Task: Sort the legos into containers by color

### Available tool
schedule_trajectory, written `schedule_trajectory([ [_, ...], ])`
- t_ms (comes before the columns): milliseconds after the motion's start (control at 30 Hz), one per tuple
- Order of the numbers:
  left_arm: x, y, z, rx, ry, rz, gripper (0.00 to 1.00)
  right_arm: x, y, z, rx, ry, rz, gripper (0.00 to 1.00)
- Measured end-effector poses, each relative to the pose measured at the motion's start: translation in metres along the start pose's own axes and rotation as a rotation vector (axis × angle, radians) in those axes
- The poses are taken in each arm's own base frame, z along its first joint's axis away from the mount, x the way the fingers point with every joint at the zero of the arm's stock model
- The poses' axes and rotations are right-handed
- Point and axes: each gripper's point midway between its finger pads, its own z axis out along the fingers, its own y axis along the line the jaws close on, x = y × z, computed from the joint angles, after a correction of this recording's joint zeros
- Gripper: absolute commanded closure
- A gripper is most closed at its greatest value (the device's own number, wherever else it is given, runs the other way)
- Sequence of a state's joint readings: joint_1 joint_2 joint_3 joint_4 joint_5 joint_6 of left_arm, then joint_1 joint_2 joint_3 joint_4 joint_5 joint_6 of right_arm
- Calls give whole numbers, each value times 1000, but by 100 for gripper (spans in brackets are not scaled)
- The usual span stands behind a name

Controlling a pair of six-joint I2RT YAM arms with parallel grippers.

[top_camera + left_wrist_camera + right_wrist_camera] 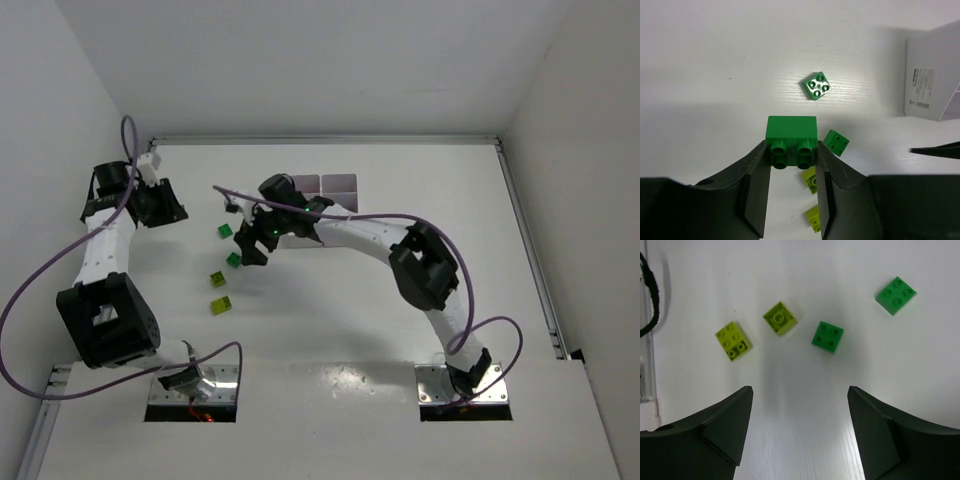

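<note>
Five legos on record, all green or lime-yellow, with one white six-compartment tray (340, 183) partly hidden behind the right arm (370, 235).

1. Dark green brick (791, 131): pinched between the two fingers of the left gripper (791, 152), whose jaws are closed against its sides. Its studs face the wrist camera. It is well to the left of the tray.
2. Green brick (225, 231): loose on the white table (400, 320). It is left of the tray and the closest to it of the loose pieces.
3. Second green brick (234, 259): loose, studs up, a little farther from the tray toward the arm bases.
4. Lime-yellow brick (217, 278): loose, farther again from the tray along the same rough line.
5. Last lime-yellow brick (221, 304): loose, the farthest from the tray.

Right gripper (799, 392): jaws spread wide with nothing between them. It hangs over bare table just left of the tray, beside the second green brick.

Tray contents cannot be told from these views.
</note>
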State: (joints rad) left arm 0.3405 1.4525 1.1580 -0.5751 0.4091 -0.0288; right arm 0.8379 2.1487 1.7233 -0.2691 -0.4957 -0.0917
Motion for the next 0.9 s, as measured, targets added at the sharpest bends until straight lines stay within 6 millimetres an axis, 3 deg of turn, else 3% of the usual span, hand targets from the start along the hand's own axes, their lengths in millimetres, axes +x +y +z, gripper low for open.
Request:
schedule_trajectory([
  [200, -1, 16, -15, 19, -28, -76, 100, 24, -2, 54, 73, 53, 34, 22],
  [433, 8, 24, -26, 24, -20, -102, 100, 57, -30, 79, 196, 102, 101, 22],
  [667, 12, 24, -34, 23, -22, -93, 100, 41, -44, 96, 226, 46, 106, 22],
  [900, 17, 30, -36, 12, -13, -101, 100, 37, -35, 103, 197, 37, 102, 22],
])
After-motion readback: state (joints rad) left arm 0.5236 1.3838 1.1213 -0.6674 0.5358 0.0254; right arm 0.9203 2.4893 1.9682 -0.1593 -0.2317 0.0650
